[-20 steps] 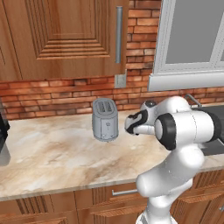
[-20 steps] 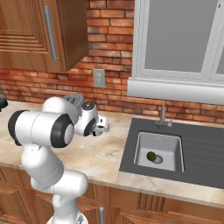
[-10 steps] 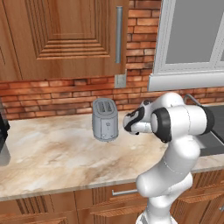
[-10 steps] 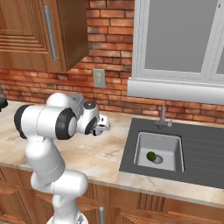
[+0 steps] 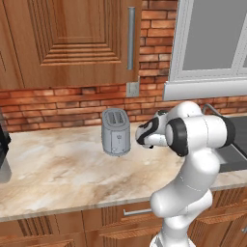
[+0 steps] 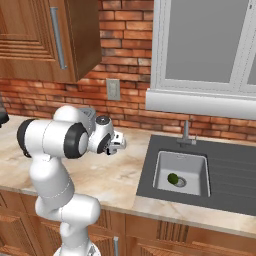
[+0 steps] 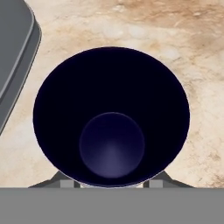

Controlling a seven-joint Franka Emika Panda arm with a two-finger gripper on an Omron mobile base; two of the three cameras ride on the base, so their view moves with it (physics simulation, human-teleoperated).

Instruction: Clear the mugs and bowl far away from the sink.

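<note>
I am holding my hand [image 6: 119,142] out low over the desk [image 5: 58,169], and in the hand view a mug [image 7: 112,118] with a dark navy inside is sitting right under my palm, its round mouth facing straight up at me. My two fingertips [image 7: 66,181] are showing at either side of the mug's near rim, close against it, but I cannot tell whether they are pinching the mug or only standing beside it. The mug is resting on the pale marbled desk, which is showing all around it.

Up and to the left of the mug in the hand view, the rounded corner of a silver toaster [image 7: 15,57] is lying near the mug but apart from it. In the right base view the sink [image 6: 200,172] is sitting off to the right of my hand, and a small green thing [image 6: 173,178] is lying in its lighter basin below the metal faucet [image 6: 186,134]. In the left base view the silver toaster [image 5: 115,131] is standing just left of my hand [image 5: 140,135], against the brick wall [image 5: 62,103].
</note>
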